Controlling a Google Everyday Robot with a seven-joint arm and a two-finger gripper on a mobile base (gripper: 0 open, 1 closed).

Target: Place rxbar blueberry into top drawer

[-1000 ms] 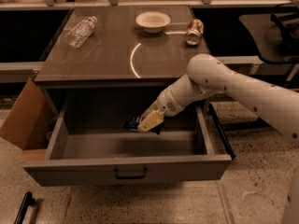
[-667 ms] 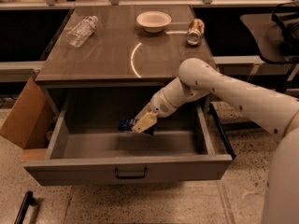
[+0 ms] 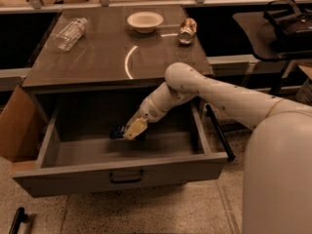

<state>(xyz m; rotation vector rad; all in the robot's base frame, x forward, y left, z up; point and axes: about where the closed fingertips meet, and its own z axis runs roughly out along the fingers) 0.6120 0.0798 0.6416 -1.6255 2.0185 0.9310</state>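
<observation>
Nearby, on the table (image 3: pixel 97 65): a clear water bottle (image 3: pixel 70 33) lies on its side at 11 o'clock, a pale bowl (image 3: pixel 145 21) stands at 12 o'clock, and a can (image 3: pixel 187 30) lies at 1 o'clock; all three are well apart from one another.
Left of the drawer: a brown cardboard box (image 3: pixel 17 126) leans just beside its 9 o'clock side.
Right of the drawer: a thin black rod (image 3: pixel 218 132) runs along the 3 o'clock side, close to the drawer wall.
Arm (image 3: pixel 209 89): white, coming from 3 o'clock, passing in front of the table's front edge and down into the drawer; it covers part of the back right corner.
Drawer (image 3: pixel 122 169): grey, pulled wide open, with a small black handle (image 3: pixel 126 178) at the middle of its front panel.
Inside the drawer: only the gripper and the bar show on or above the grey floor.
Gripper (image 3: pixel 132 130): inside the drawer, near the middle, fingers opening around the bar.
Blue snack bar (image 3: pixel 117 130): within the drawer, sticking out of the gripper toward 9 o'clock; whether it touches the floor I cannot tell.
</observation>
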